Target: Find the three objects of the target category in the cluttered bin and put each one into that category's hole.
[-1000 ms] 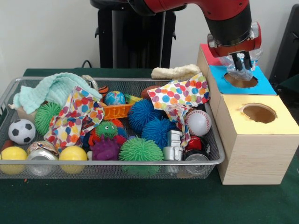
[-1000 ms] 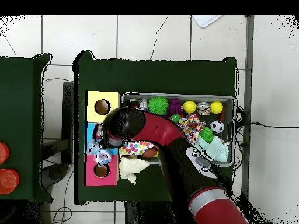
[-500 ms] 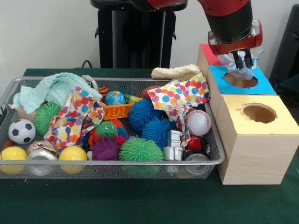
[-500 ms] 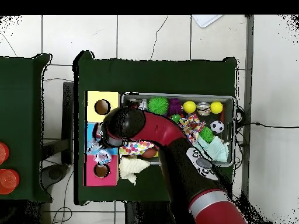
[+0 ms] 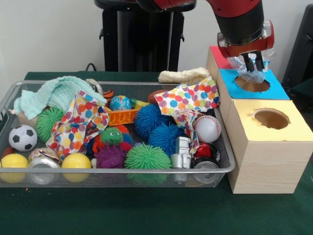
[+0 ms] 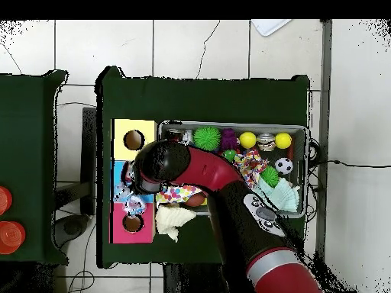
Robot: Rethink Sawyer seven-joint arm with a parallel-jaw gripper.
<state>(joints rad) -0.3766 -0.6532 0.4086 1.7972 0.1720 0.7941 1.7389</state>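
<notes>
Crinkly clear plastic (image 5: pixel 248 68) hangs bunched in the gripper (image 5: pixel 254 63), whose dark fingers (image 5: pixel 250 62) are pinched close together on it. Right under the gripper is the round hole (image 5: pixel 252 84) in the blue-topped box (image 5: pixel 275 88), and the plastic hangs just above that hole, with its lowest bit close to the rim. Behind the gripper, toward the wall, sits the pink-topped box (image 5: pixel 217 58). In front of the gripper, nearer the camera, is the yellow-topped box (image 5: pixel 293 128) with its own round hole (image 5: pixel 271 118). In the view from above, the arm's round black wrist (image 6: pixel 159 165) covers most of the blue top, and a little of the shiny plastic (image 6: pixel 136 203) shows beside it. Off to the gripper's side and lower down is the wire bin (image 5: pixel 122 171), full of toys. The nearest things in it are a spotty cloth (image 5: pixel 190 99) and a white baseball (image 5: pixel 207 128). Farther away lie blue spiky balls (image 5: pixel 155 126), a green spiky ball (image 5: pixel 147 157), two yellow balls (image 5: pixel 76 162), a small soccer ball (image 5: pixel 22 137) and a light green cloth (image 5: pixel 57 92). A cream cloth (image 5: pixel 183 75) lies on the table behind the bin.
</notes>
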